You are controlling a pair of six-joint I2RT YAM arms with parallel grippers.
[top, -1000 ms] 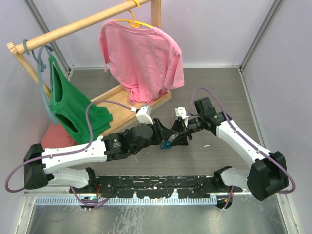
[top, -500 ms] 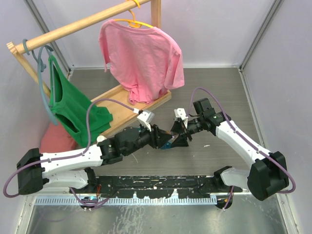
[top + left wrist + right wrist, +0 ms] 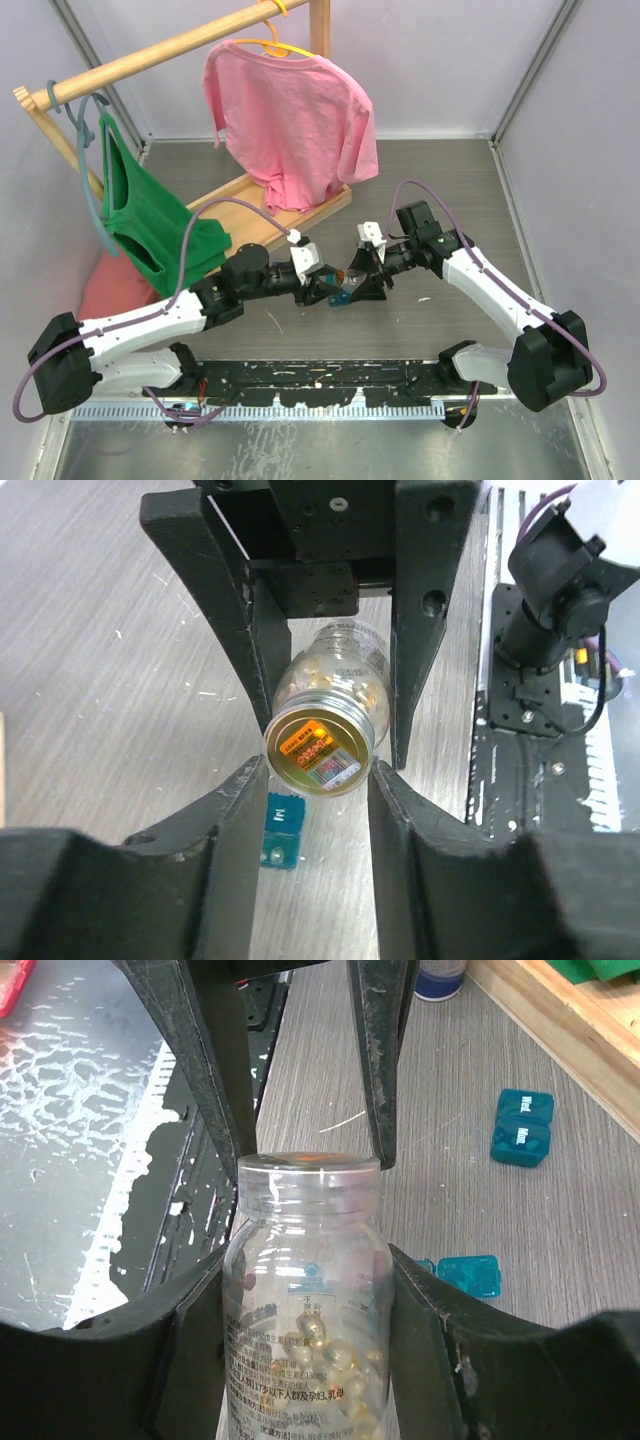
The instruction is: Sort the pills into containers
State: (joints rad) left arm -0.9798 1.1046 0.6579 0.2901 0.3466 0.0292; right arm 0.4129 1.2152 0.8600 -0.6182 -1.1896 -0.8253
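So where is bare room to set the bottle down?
Bare table lies beyond the right arm, up to the back wall; a strip runs before the base rail. Crowded: centre, left gripper and right gripper on the bottle above a container; left, the clothes rack.

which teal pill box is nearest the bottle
The teal box right of the bottle in the right wrist view; the other box lies farther, by the wooden base.

Bright, even overhead light; soft shadows on the tabletop. Reflections streak the clear bottle and the metal sheet. Wrist views go soft at their near edges.
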